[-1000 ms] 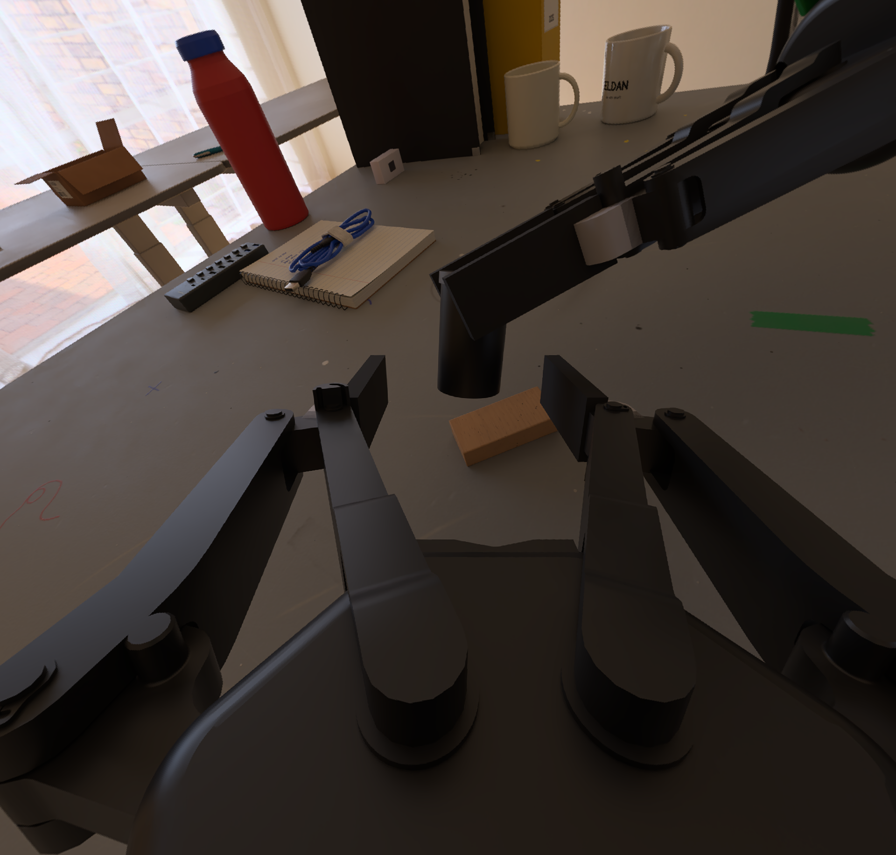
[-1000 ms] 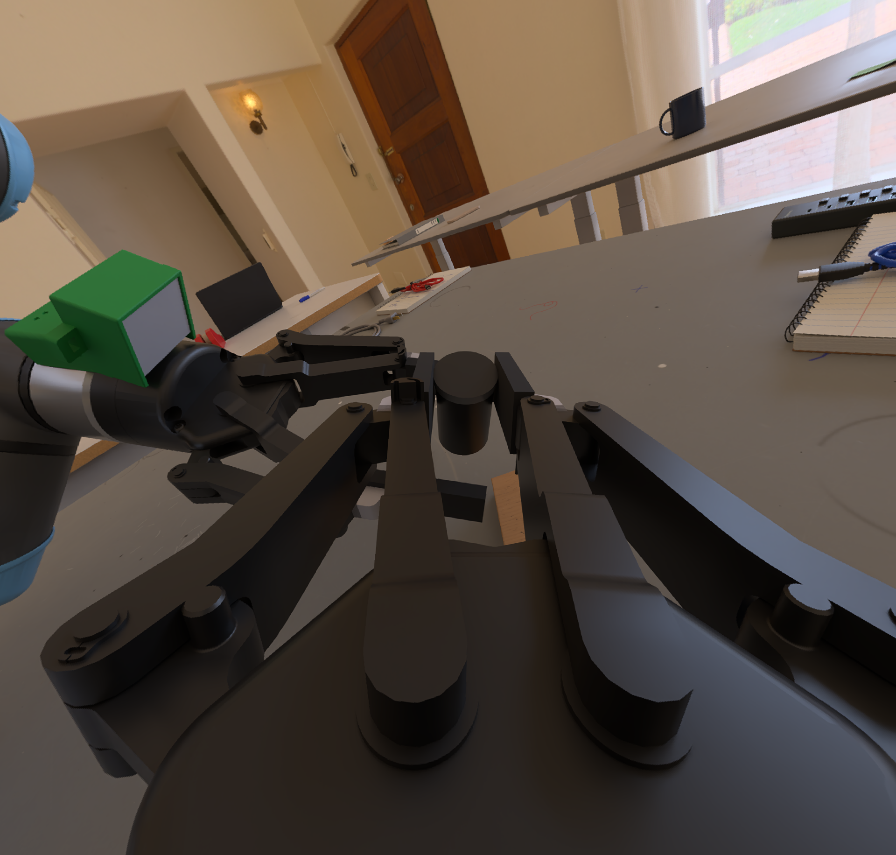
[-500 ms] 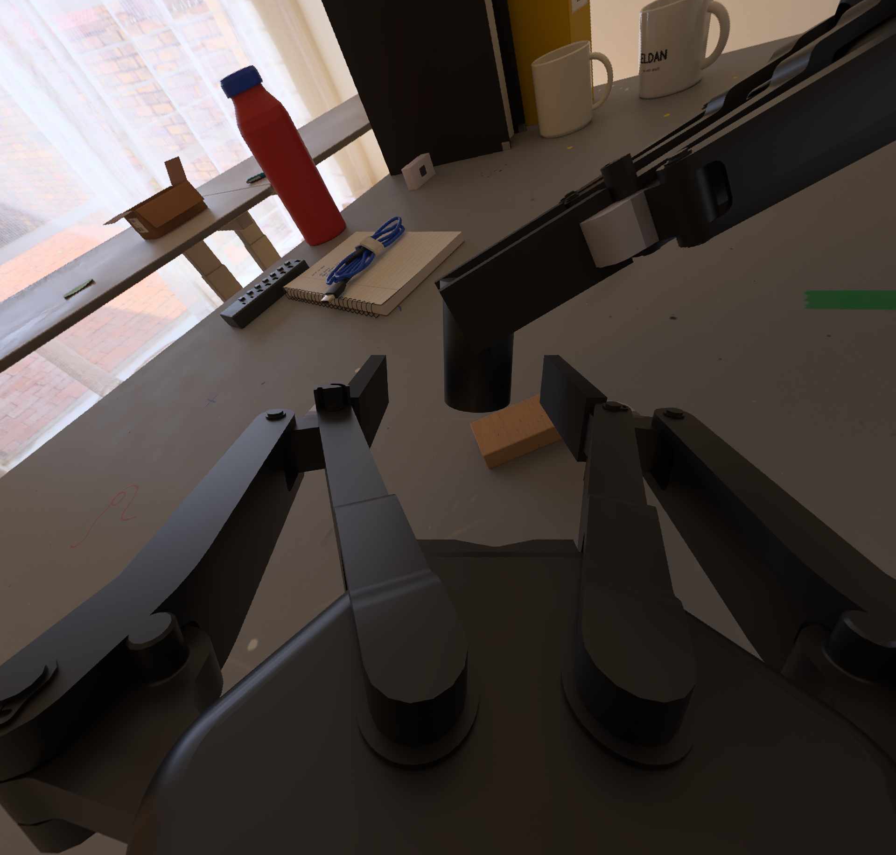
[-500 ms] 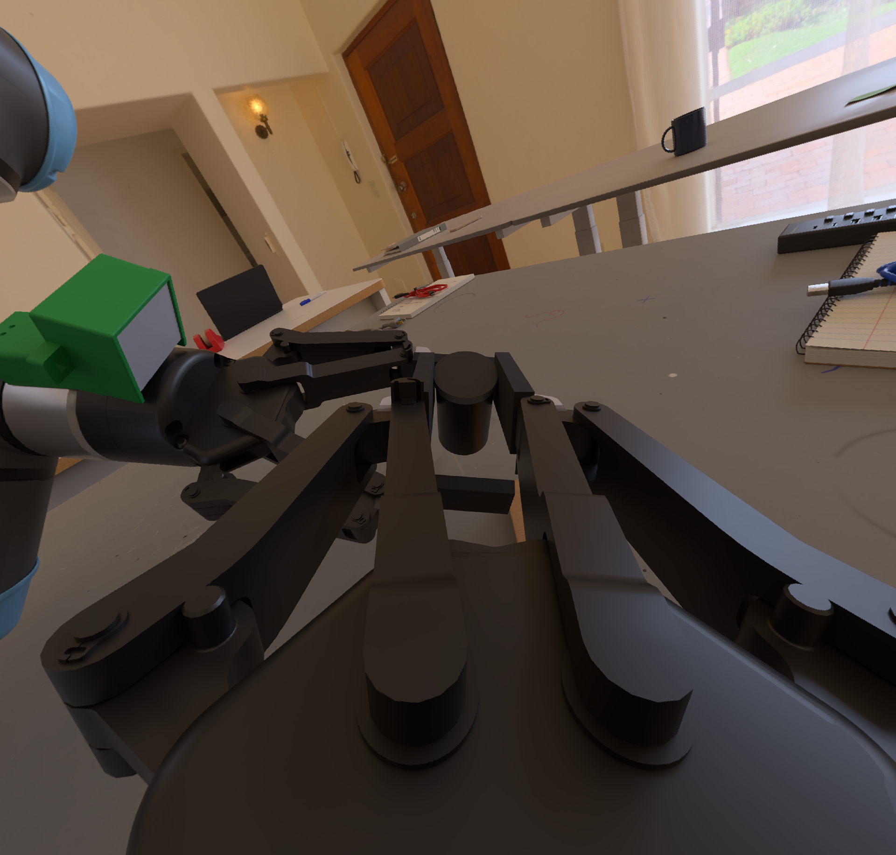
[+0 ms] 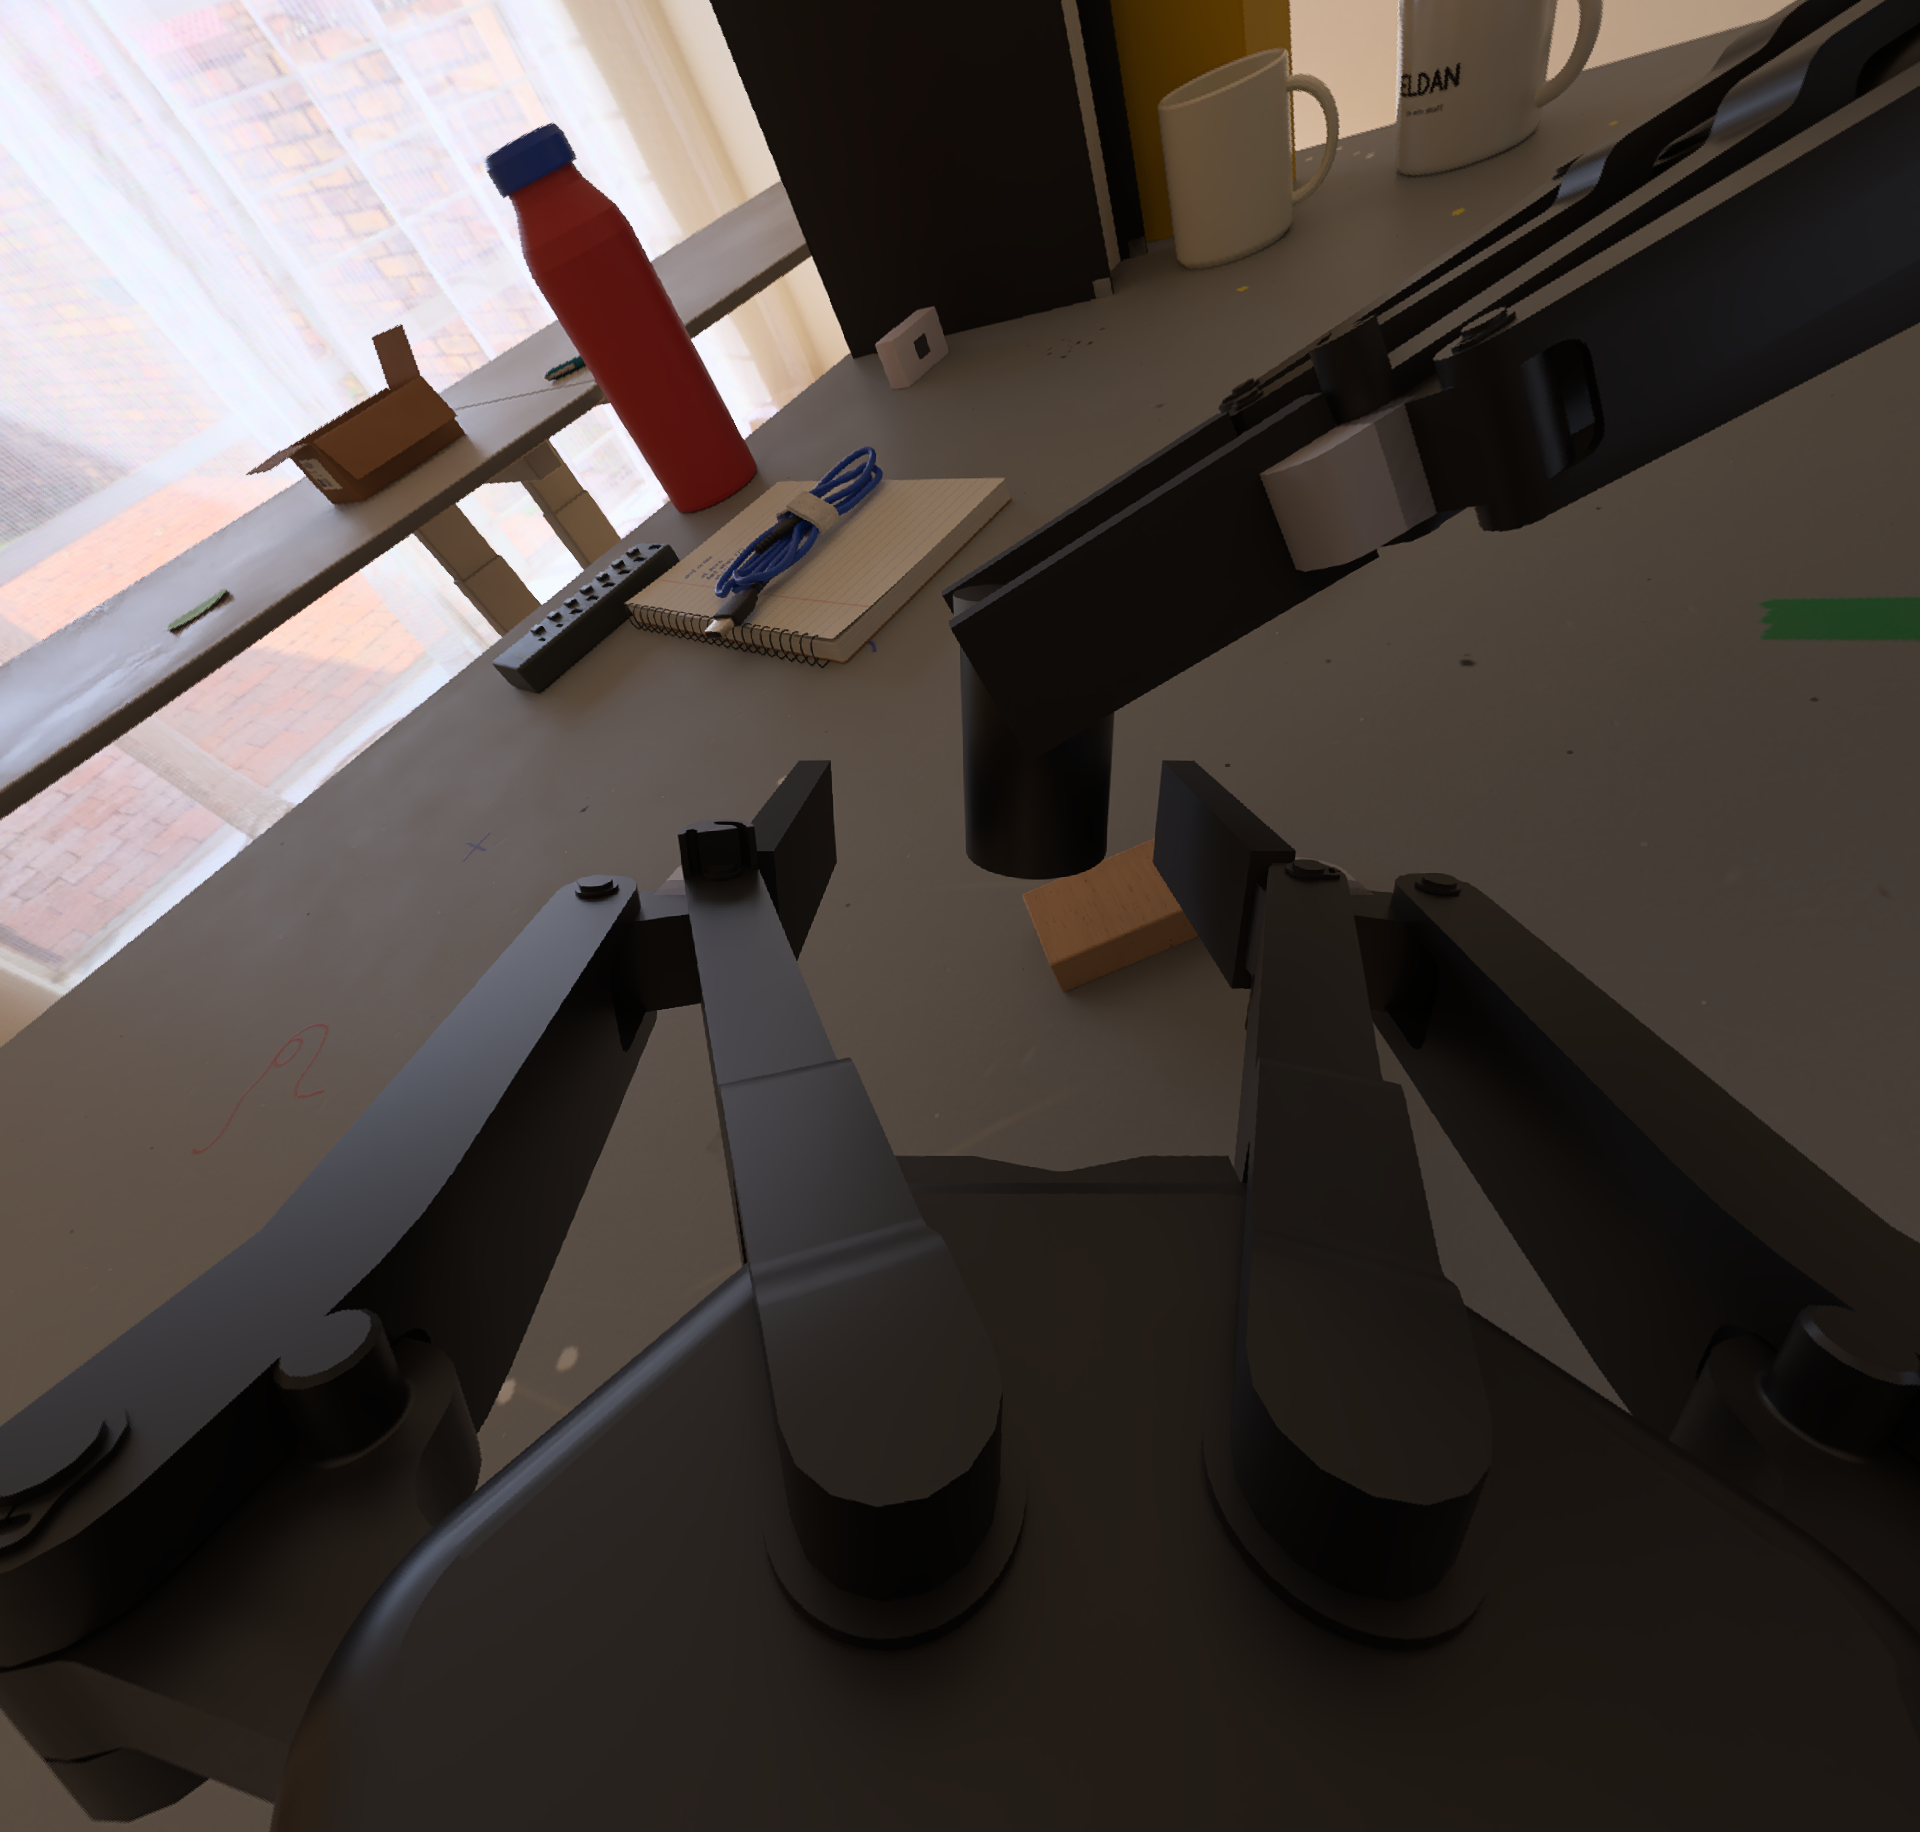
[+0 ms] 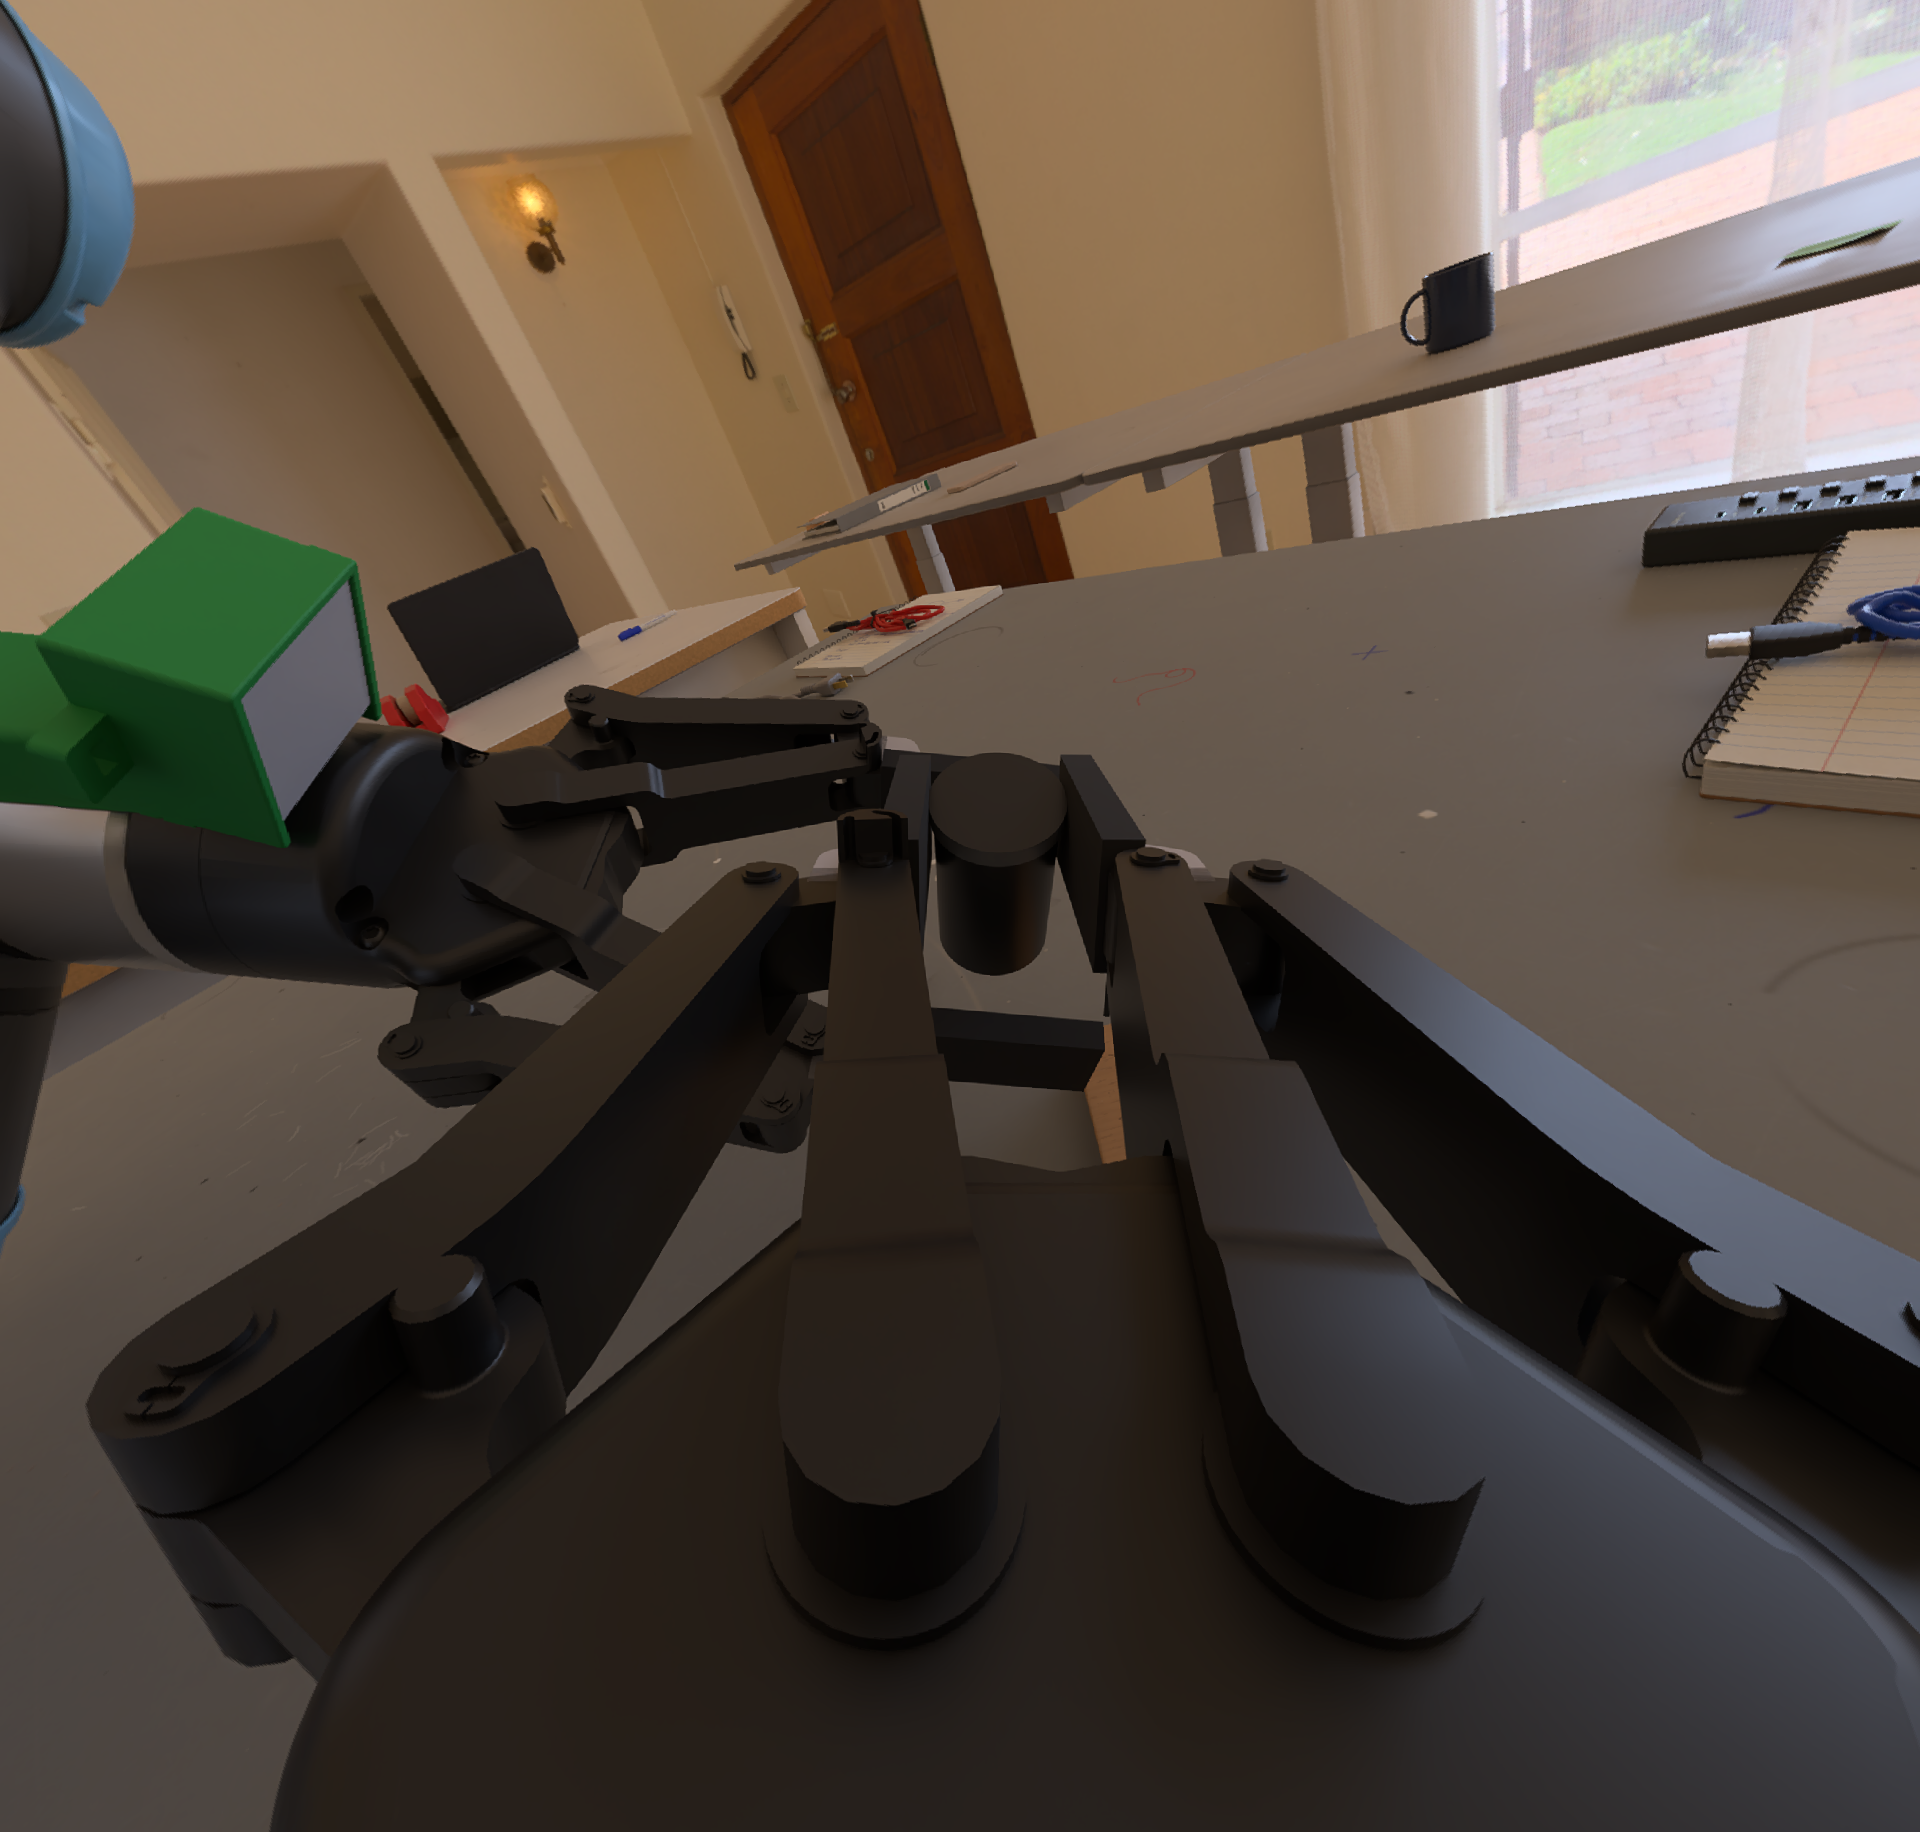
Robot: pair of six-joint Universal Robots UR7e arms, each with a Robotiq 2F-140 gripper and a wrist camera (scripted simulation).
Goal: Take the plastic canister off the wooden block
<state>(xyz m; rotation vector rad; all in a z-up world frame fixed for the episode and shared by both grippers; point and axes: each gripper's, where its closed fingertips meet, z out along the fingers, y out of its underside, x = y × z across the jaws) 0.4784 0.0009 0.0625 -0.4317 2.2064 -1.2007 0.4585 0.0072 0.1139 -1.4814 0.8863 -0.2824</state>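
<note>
My right gripper (image 6: 997, 821) is shut on the black plastic canister (image 6: 992, 883) and holds it upright by its upper half. In the left wrist view the canister (image 5: 1034, 795) hangs from the right gripper (image 5: 1029, 660), just above the far left corner of the pale wooden block (image 5: 1107, 915), which lies flat on the grey table. In the right wrist view only a sliver of the block (image 6: 1110, 1107) shows. My left gripper (image 5: 997, 837) is open and empty, with its fingers to either side of the canister and block. Its fingers (image 6: 727, 738) show in the right wrist view.
A spiral notebook (image 5: 831, 567) with a blue cable (image 5: 800, 535), a black power strip (image 5: 587, 619) and a red bottle (image 5: 623, 328) stand at the back left. Two white mugs (image 5: 1236, 161) and dark binders (image 5: 935, 120) stand behind. Green tape (image 5: 1839, 619) lies at the right.
My right gripper has kept hold of the canister. The left wrist view has turned, so the block sits further right and more of the window side shows.
</note>
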